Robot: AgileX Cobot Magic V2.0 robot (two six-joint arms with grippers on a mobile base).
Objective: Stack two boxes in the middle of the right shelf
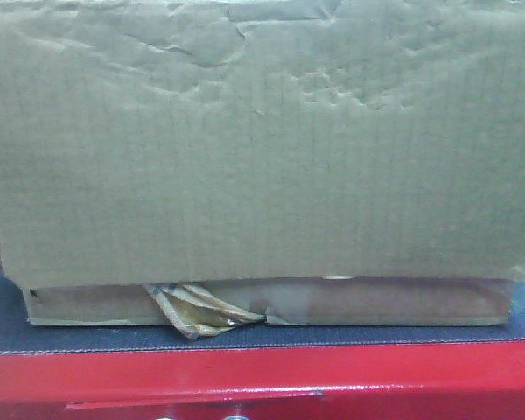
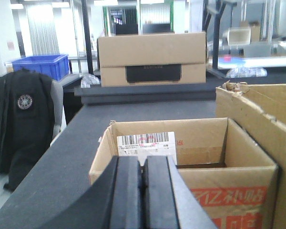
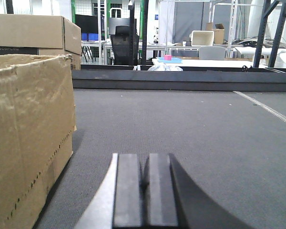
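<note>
Left gripper (image 2: 143, 167): pressed shut, empty, aimed at open cardboard box (image 2: 181, 143) just ahead. Right gripper (image 3: 145, 164): likewise shut, empty, low over grey mat (image 3: 205, 133). Presumably parked either side of large torn box (image 3: 28, 133) for a two-armed squeeze lift. Box between arms, touching neither. Steel shelf not in view.

The wide brown corrugated cardboard box (image 1: 262, 149) runs off the front view's top and both sides, hiding everything behind it. Below it, a glossy taped brown cardboard strip (image 1: 402, 302) shows; whether that is a second box cannot be told.
</note>
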